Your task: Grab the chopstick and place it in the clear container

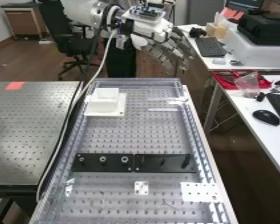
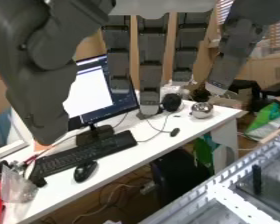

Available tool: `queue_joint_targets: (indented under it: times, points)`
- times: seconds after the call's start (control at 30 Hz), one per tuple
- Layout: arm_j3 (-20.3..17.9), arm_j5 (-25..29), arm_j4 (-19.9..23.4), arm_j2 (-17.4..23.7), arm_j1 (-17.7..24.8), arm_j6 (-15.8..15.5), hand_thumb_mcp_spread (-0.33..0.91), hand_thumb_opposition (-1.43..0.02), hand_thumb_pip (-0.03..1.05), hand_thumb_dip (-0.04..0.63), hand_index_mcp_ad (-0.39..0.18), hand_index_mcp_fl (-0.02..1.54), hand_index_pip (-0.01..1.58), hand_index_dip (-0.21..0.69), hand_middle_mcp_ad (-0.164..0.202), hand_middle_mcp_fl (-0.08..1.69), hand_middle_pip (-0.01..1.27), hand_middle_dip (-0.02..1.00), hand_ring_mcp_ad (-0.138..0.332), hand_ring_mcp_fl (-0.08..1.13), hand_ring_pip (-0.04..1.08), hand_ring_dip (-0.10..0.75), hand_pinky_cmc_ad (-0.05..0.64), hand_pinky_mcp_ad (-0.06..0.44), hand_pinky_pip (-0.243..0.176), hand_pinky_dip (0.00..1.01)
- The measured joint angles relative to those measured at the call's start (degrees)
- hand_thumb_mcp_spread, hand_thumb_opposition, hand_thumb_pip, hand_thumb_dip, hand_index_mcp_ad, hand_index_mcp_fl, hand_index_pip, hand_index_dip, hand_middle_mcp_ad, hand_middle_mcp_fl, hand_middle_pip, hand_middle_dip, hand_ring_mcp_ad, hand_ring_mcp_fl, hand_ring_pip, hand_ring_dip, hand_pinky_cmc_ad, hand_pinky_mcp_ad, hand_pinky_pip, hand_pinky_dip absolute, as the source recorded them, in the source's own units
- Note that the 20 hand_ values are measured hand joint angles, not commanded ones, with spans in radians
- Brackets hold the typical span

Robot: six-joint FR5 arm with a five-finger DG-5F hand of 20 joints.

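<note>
While the wrist view shows a shiny bowl [image 2: 202,110] on a desk [image 2: 184,125], the high view has the hand [image 1: 165,50], straight-fingered and spread, beyond a clear tray [image 1: 140,80] holding a white block [image 1: 105,98] and black plates [image 1: 114,168], the chopstick's place unclear.

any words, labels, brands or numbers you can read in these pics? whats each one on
None that can be read.
Monitor on the white desk: whatever is on the screen is too small to read.
Keyboard in front of it: any marks on the keys are too small to read.
Green and white bag past the desk: any print on it can't be made out.
</note>
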Motion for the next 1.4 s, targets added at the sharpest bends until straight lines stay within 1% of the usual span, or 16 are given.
queue_joint_targets:
  times: [0.07,0.13,0.33,0.47,0.53,0.57,0.73,0.83,0.9,1.0,1.17,1.2,1.23,1.27,1.3,1.4]
  points:
    - [-2.4,-2.9,2.3,2.1,-1.5,-1.6,0.27,-0.73,0.57,0.157,-0.061,0.19,0.25,0.155,0.054,0.41,0.18,0.52,0.122,0.13,0.12,0.367,0.443,0.330,-0.124,0.77]
    - [-5.6,-8.1,6.0,4.7,-3.9,-3.8,0.27,-0.72,0.57,0.161,-0.059,0.19,0.19,0.169,0.052,0.39,0.16,0.52,0.131,0.12,0.11,0.367,0.443,0.330,-0.122,0.77]
    - [-10.1,-20.6,12.1,8.3,-9.4,-6.6,0.27,-0.72,0.57,0.150,-0.058,0.16,0.13,0.195,0.052,0.33,0.13,0.52,0.131,0.12,0.11,0.367,0.443,0.330,-0.120,0.76]
    - [-11.5,-25.5,14.2,9.4,-11.0,-9.2,0.27,-0.72,0.57,0.140,-0.079,0.14,0.12,0.230,0.051,0.32,0.12,0.50,0.127,0.12,0.11,0.367,0.443,0.332,-0.091,0.72]
    - [-12.6,-27.5,15.7,10.8,-12.5,-11.5,0.27,-0.72,0.57,0.140,-0.073,0.14,0.11,0.232,0.054,0.31,0.13,0.50,0.131,0.12,0.11,0.367,0.443,0.332,-0.089,0.69]
    - [-12.7,-28.1,15.9,11.0,-12.8,-11.9,0.27,-0.72,0.57,0.143,-0.075,0.14,0.10,0.232,0.051,0.31,0.12,0.49,0.131,0.12,0.11,0.367,0.443,0.328,-0.093,0.68]
    - [-13.7,-33.8,16.7,12.9,-16.1,-15.5,0.27,-0.72,0.57,0.126,-0.086,0.14,0.10,0.232,0.052,0.31,0.13,0.44,0.127,0.12,0.11,0.367,0.443,0.332,-0.063,0.61]
    - [-13.5,-35.3,15.8,13.0,-17.4,-16.3,0.28,-0.72,0.57,0.126,-0.087,0.08,0.10,0.232,0.052,0.23,0.13,0.44,0.133,0.12,0.11,0.365,0.443,0.332,-0.059,0.58]
    - [-13.3,-36.5,15.1,13.0,-18.0,-16.5,0.24,-0.72,0.57,0.129,-0.087,0.08,0.09,0.232,0.052,0.23,0.13,0.44,0.131,0.06,0.11,0.358,0.443,0.344,-0.058,0.54]
    - [-12.7,-37.8,13.4,12.7,-18.7,-17.0,0.20,-0.72,0.50,0.096,-0.084,0.07,0.08,0.255,0.052,0.16,0.13,0.42,0.129,0.04,0.10,0.316,0.443,0.346,-0.058,0.48]
    - [-10.8,-38.6,11.0,11.5,-19.1,-17.1,0.16,-0.71,0.50,0.052,-0.093,0.02,0.07,0.274,0.049,0.07,0.13,0.36,0.138,0.02,0.10,0.239,0.442,0.344,-0.061,0.40]
    - [-10.6,-38.4,11.2,11.2,-19.0,-17.1,0.16,-0.71,0.50,0.051,-0.082,0.02,0.07,0.278,0.052,0.07,0.13,0.34,0.157,0.02,0.10,0.213,0.436,0.335,-0.063,0.38]
    - [-10.3,-38.1,11.7,11.0,-18.9,-17.1,0.16,-0.71,0.50,0.045,-0.082,0.02,0.07,0.276,0.052,0.07,0.13,0.31,0.152,0.01,0.09,0.195,0.431,0.330,-0.065,0.36]
    - [-10.2,-37.9,11.8,10.9,-18.9,-17.0,0.15,-0.71,0.50,0.037,-0.082,0.02,0.07,0.274,0.054,0.07,0.13,0.28,0.169,0.01,0.09,0.166,0.431,0.309,-0.075,0.33]
    - [-9.9,-37.7,12.2,10.6,-18.7,-16.9,0.15,-0.71,0.50,0.030,-0.080,0.02,0.06,0.265,0.051,0.07,0.13,0.25,0.169,0.01,0.09,0.133,0.429,0.298,-0.080,0.30]
    - [-8.8,-36.9,12.0,9.9,-18.3,-16.7,0.15,-0.71,0.50,0.024,-0.065,0.02,0.07,0.244,0.051,0.07,0.13,0.22,0.175,0.01,0.09,0.108,0.412,0.271,-0.084,0.28]
